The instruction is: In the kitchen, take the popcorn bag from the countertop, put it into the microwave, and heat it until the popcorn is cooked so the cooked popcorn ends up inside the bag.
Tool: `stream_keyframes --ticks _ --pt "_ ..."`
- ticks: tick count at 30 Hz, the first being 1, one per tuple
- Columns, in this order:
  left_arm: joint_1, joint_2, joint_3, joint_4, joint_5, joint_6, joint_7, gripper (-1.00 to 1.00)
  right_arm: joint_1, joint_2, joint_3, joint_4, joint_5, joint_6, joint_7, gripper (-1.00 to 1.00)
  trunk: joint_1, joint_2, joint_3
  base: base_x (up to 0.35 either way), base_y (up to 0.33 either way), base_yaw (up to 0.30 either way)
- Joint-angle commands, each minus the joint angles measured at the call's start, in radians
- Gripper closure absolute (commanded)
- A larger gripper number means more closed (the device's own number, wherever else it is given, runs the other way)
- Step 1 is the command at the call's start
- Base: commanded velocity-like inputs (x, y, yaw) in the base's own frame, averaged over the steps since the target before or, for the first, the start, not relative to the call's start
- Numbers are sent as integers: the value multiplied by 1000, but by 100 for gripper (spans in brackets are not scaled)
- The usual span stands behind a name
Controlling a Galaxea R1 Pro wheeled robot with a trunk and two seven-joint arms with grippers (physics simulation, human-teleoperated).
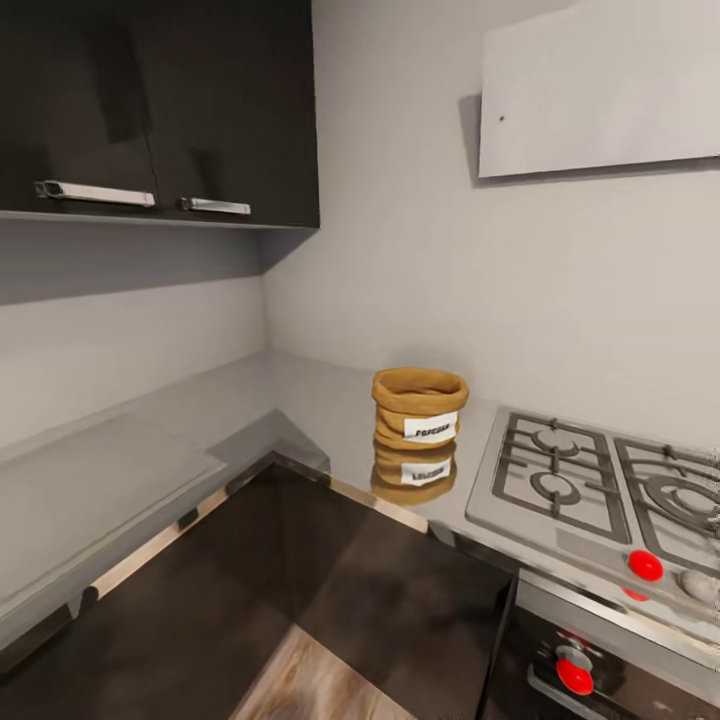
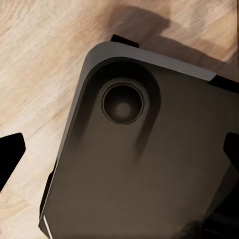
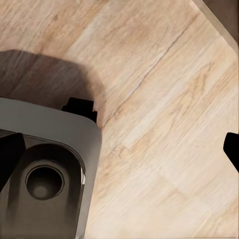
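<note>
While the head view looks at the kitchen corner, both wrist views look down at the wood floor and the robot's dark grey base. Popcorn bag stands upright on the glossy grey table, just beside the steel gas hob, label facing the camera, with its reflection below it. Bag mouth is open with a rolled rim; can't see what's inside from this angle. Dark wall cabinets hang above the table.

Left pincer: dark fingertips at opposite frame edges, apart, nothing between them, base plate with a round recess under it. Right pincer: tips likewise spread wide, empty, over bare floor next to the base corner. Bag appears in neither wrist view, so its place relative to either pincer can't be told.
</note>
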Motion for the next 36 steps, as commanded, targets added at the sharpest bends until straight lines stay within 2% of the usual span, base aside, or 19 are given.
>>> stream_keyframes --ticks 1,21,36 --pt "0 0 1 -1 3 -1 0 -100 -1 -1 -8 3 7 -6 2 -100 0 -1 -1 0 0 -245" --pt "0 0 2 -1 3 -1 0 -100 -1 0 -8 3 9 -4 3 -100 0 -1 -1 0 0 -272" --pt "0 -3 -1 0 1 -1 0 -100 -1 12 -14 3 4 0 2 -100 0 -1 -1 0 0 -300"
